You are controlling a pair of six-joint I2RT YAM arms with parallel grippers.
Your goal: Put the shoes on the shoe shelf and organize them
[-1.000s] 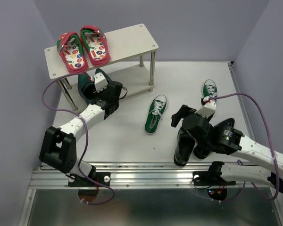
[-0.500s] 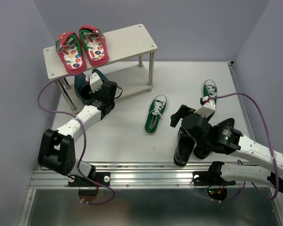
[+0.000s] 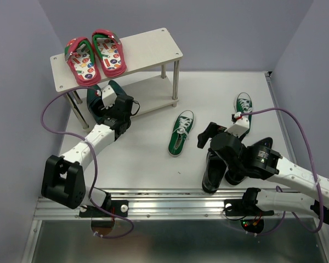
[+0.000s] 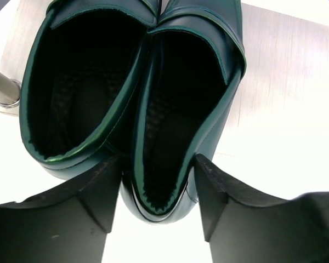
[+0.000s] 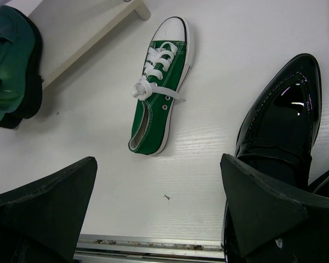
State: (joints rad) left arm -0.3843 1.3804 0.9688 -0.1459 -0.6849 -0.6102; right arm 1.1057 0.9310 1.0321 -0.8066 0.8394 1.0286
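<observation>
The shoe shelf (image 3: 148, 49) stands at the back left. Two glossy teal dress shoes sit side by side at the left end of its lower board (image 3: 153, 90). My left gripper (image 3: 107, 98) is opening at the heel of the right teal shoe (image 4: 186, 98), right next to the left teal shoe (image 4: 77, 82). One green sneaker (image 3: 181, 132) lies mid-table, also seen in the right wrist view (image 5: 159, 93). The other green sneaker (image 3: 243, 105) lies at the right. My right gripper (image 3: 205, 134) is open and empty above the table, beside a black dress shoe (image 5: 285, 120). The black pair (image 3: 211, 172) lies partly under my right arm.
Red flip-flops (image 3: 96, 55) take up the left half of the shelf's top board. A silver shelf leg (image 4: 3, 90) stands just left of the teal shoes. The metal rail (image 3: 170, 205) runs along the table's near edge. Purple cables loop from both arms.
My left gripper has moved a little left and opened wider at the teal shoe. The right arm has not moved.
</observation>
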